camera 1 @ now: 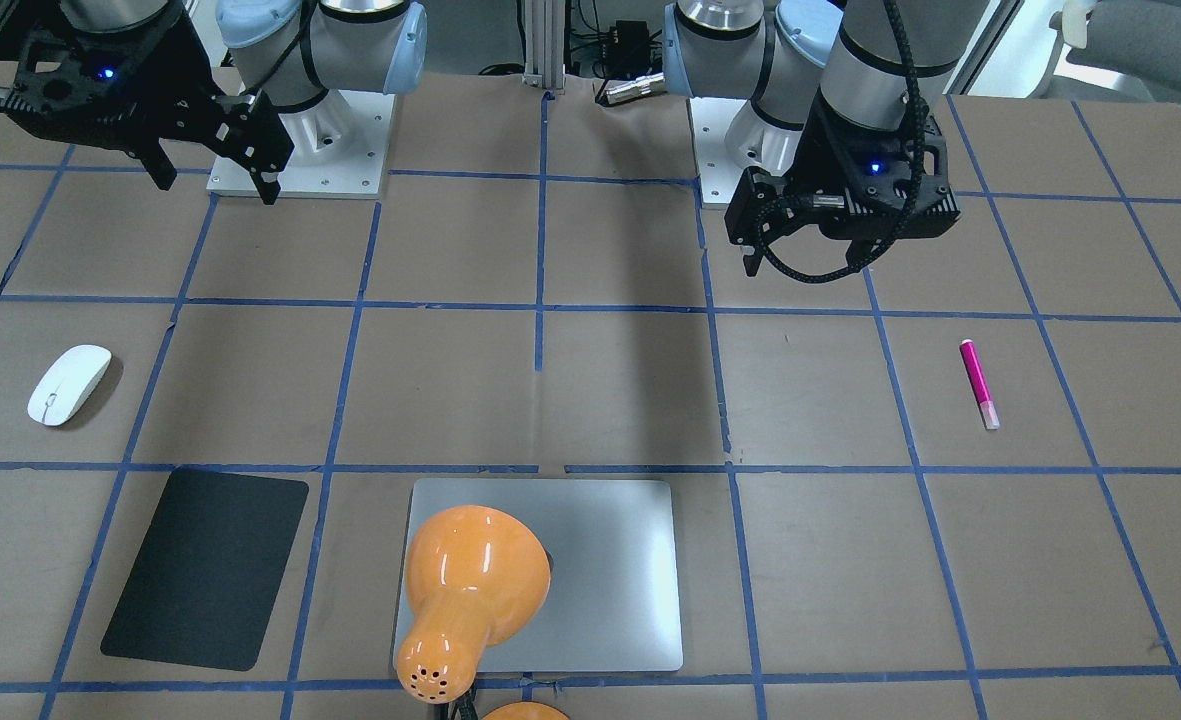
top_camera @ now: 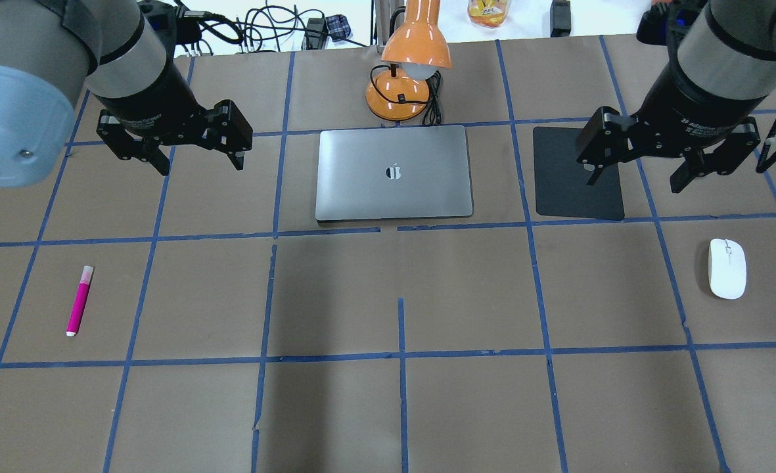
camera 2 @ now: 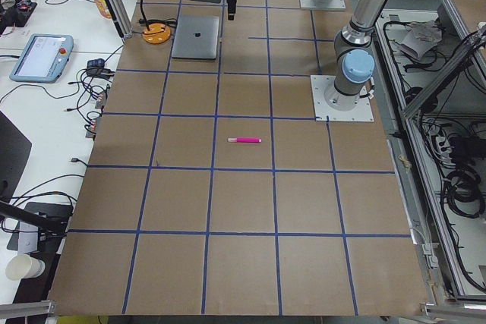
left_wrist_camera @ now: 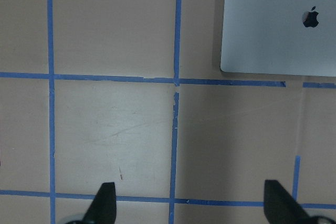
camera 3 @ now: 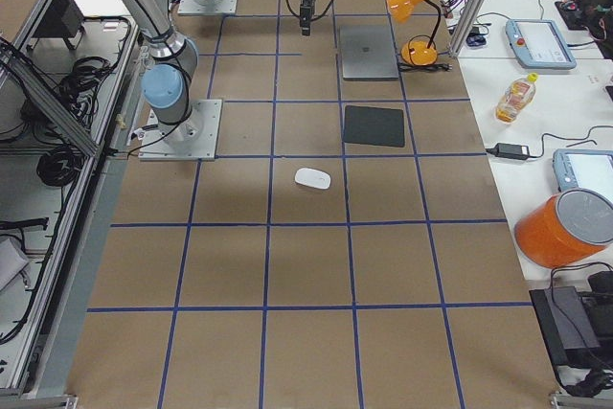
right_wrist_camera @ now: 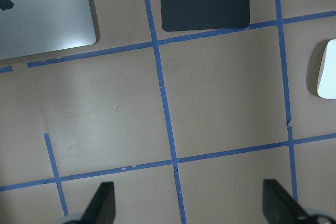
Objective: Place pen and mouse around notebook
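Left hand [top_camera: 200, 164] spread, empty, upper left of frame; right hand [top_camera: 636, 180] likewise, upper right. Pen [top_camera: 79, 301] likely light, stiff, may roll: pinch mid-barrel. Mouse [top_camera: 727, 268] glossy, probably slippery: grip long sides.

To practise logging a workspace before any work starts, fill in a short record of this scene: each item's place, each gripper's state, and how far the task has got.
notebook: closed, lying flat at mid-table
pen: lying flat on the robot's left side, well apart from the notebook
mouse: on the robot's right side, apart from the notebook
black pad: beside the notebook, on the robot's right
lamp: orange, base just beyond the notebook's far edge
left gripper: open, empty, raised
right gripper: open, empty, raised
task: neither item placed yet
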`<move>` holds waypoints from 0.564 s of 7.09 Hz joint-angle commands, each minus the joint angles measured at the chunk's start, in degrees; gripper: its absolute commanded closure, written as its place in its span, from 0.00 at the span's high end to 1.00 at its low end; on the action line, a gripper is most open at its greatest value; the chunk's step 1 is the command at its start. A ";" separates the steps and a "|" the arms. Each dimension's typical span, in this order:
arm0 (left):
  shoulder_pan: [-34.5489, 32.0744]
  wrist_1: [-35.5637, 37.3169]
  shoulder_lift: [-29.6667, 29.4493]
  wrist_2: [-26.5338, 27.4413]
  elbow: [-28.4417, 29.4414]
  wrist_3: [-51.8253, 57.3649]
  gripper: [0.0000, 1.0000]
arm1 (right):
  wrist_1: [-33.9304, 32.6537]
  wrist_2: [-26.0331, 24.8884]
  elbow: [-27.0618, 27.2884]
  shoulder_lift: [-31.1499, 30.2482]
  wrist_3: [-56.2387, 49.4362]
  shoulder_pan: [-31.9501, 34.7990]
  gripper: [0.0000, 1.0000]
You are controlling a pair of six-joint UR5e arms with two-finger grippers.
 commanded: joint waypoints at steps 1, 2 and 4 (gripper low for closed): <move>0.00 0.00 0.04 0.38 -0.06 0.17 1.00 | 0.00 0.27 0.03 0.35 -0.09 -0.18 1.00; 0.00 0.00 0.04 0.30 -0.06 0.17 1.00 | 0.44 0.10 0.03 0.44 -0.09 -0.26 1.00; 0.17 0.00 0.04 0.30 -0.06 0.35 1.00 | 0.01 -0.34 0.12 1.84 -0.18 -0.70 1.00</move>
